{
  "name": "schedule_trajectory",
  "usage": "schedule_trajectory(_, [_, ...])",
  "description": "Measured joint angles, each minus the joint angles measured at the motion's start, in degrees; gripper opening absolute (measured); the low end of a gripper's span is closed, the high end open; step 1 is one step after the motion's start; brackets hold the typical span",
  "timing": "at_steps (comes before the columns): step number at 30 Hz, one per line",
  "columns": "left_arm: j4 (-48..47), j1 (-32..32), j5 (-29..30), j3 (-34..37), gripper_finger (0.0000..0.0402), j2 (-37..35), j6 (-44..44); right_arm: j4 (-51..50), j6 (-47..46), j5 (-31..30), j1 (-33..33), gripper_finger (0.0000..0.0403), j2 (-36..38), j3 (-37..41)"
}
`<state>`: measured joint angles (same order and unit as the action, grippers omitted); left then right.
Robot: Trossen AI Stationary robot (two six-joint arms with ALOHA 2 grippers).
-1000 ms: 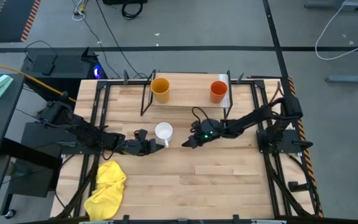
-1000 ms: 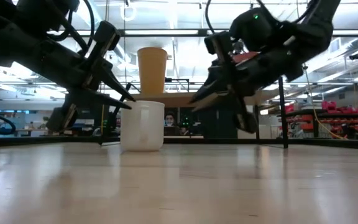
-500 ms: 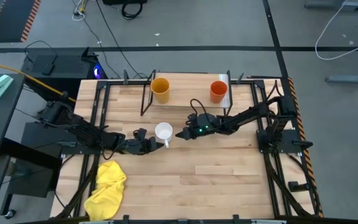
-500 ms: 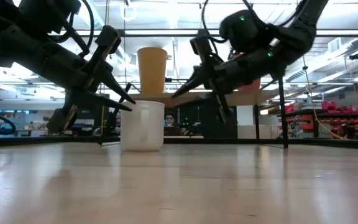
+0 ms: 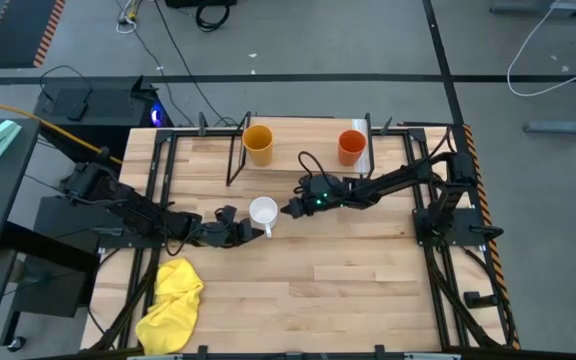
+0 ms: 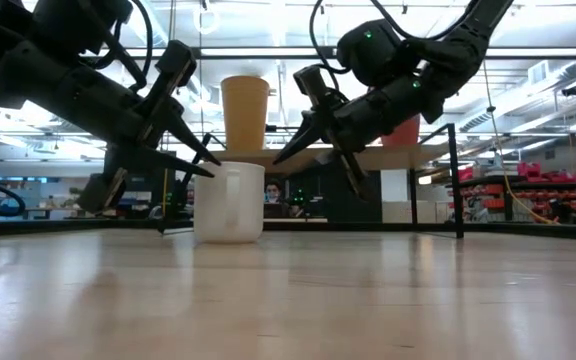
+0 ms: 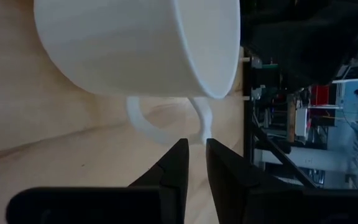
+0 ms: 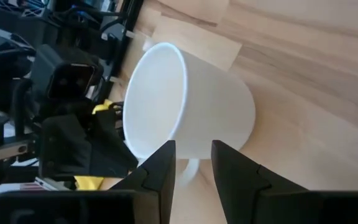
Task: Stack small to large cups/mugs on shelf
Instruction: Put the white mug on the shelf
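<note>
At the left edge of the table (image 5: 298, 290) lies a yellow cloth (image 5: 171, 296), well clear of the work and no hazard.

The left pincer (image 5: 251, 230) is held above the table, near rim height, just beside the white mug (image 5: 263, 211), on the handle side. In its wrist view the fingertips stand a narrow gap apart, their tips right at the mug's handle (image 7: 166, 124) with nothing clamped between them: partly open, holding nothing. Risk: any forward creep presses the tips on the handle and turns or slides the mug out from under the other arm.

The mug stands upright on the table, in front of the shelf (image 5: 303, 155) and not yet on it.

The right pincer (image 5: 289, 208) hovers just beside the mug's rim on the opposite side, tilted down, jaws spread and empty. Its wrist view shows the two fingers lined up over the mug wall. Risks:
- If one finger lands on the rim instead of straddling the wall, the mug may tip or skid.
- The two pincers are close, so contact between them is possible during closing.

On the shelf stand the yellow-orange cup (image 5: 258, 143) and, further right, the red-orange cup (image 5: 351, 146), well apart. A high or swinging carry could knock either cup over.
</note>
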<state>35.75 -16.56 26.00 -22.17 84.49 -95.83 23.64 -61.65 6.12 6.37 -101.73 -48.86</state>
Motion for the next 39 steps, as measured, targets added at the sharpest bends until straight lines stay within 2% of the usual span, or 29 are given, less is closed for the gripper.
schedule_trajectory(14, [-1.91, 2.89, -2.17, -3.48, 0.0069, 0.0, 3.44, 0.12, -0.28, -0.07, 0.0, 0.0111, 0.0, 0.0])
schedule_trajectory(20, [-6.19, 2.7, -2.31, -3.4, 0.0071, -0.04, 1.59, -0.19, -0.28, -0.07, 0.0, 0.011, 0.0, 0.0])
schedule_trajectory(26, [-5.5, 2.19, -2.3, -3.39, 0.0077, -0.04, 0.9, -0.22, 0.12, -0.07, 0.0, 0.011, 0.0, 0.02])
schedule_trajectory(39, [-2.42, 2.19, -2.21, -3.39, 0.0063, -0.04, 3.48, -0.26, 0.35, -0.09, 0.0, 0.011, 0.02, 0.04])
